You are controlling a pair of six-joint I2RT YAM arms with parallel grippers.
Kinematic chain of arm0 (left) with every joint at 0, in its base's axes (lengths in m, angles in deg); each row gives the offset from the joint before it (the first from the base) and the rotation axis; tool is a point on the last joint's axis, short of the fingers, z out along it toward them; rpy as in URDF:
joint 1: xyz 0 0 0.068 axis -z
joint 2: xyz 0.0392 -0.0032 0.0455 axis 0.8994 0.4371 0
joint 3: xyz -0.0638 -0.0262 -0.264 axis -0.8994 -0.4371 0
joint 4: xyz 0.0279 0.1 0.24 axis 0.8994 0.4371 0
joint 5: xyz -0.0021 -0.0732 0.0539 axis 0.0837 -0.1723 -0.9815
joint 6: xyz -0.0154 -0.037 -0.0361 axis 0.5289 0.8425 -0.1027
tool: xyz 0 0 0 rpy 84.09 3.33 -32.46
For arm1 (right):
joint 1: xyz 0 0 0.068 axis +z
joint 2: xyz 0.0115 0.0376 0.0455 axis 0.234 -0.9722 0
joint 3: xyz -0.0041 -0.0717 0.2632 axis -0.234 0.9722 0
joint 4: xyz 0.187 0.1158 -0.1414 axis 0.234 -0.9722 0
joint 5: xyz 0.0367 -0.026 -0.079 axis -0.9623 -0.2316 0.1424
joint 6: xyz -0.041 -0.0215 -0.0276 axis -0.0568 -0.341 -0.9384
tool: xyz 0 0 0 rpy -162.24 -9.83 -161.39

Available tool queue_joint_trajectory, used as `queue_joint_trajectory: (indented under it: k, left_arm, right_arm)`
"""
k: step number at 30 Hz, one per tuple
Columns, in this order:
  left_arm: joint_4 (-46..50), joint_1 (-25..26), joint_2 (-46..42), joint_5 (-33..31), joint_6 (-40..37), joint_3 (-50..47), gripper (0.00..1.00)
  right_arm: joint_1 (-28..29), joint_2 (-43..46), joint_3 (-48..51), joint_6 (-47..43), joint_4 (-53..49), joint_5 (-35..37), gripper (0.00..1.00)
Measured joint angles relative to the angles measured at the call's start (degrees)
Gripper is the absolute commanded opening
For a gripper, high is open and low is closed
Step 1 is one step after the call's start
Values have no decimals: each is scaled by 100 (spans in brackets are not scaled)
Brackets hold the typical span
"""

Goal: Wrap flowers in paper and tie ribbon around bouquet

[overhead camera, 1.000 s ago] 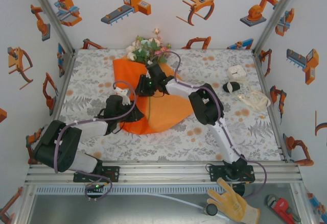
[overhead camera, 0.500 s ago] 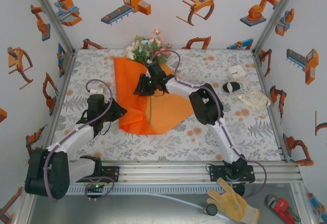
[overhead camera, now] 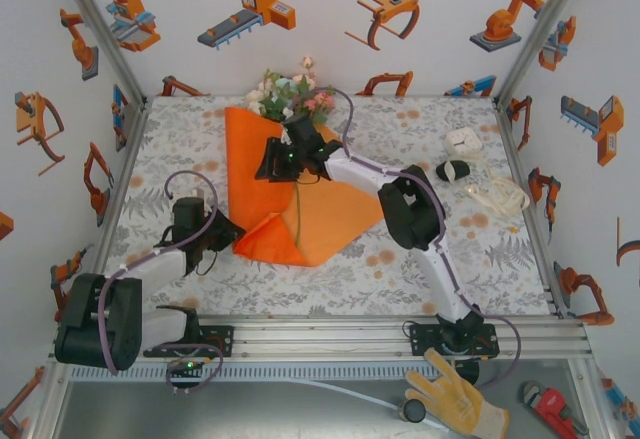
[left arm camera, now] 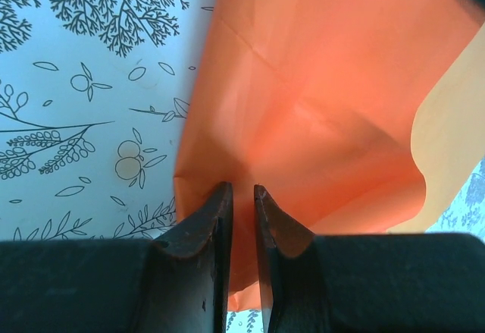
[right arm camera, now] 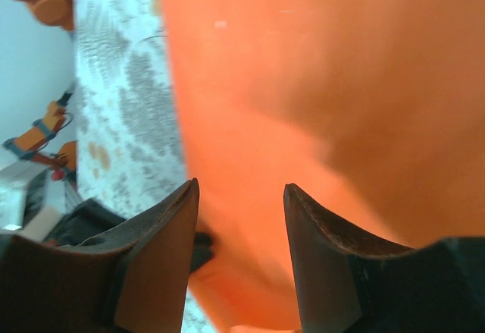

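A big, bright orange sheet of paper [overhead camera: 330, 214] is spread on a table cloth [overhead camera: 470, 259] printed with grey leaves. A small bunch of pink, white and cream flowers [overhead camera: 288, 97] is laid at its far end, with a thin green stem down the middle. The paper's folded near left corner is pinched between the black jaws of the left gripper [left arm camera: 242, 193]. The right gripper [right arm camera: 239, 189] is held over the paper, jaws apart. A limp cream ribbon [overhead camera: 497, 197] is heaped well apart, on the right.
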Motion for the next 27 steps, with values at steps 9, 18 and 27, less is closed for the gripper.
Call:
queue_joint_trajectory:
  k: [9,18,27]
  left_arm:
    - [-90,11,-85,328,-85,-133,24]
    - [94,46,-197,398,0,-153,24]
    - [514,520,-431,249,234,-153,27]
  right_arm:
    - [505,-1377,-2448,605,717,-282,44]
    - [367,-3327,-4074,1016,415,79,40]
    - [262,-3742,-4675,1064,673,1290,37]
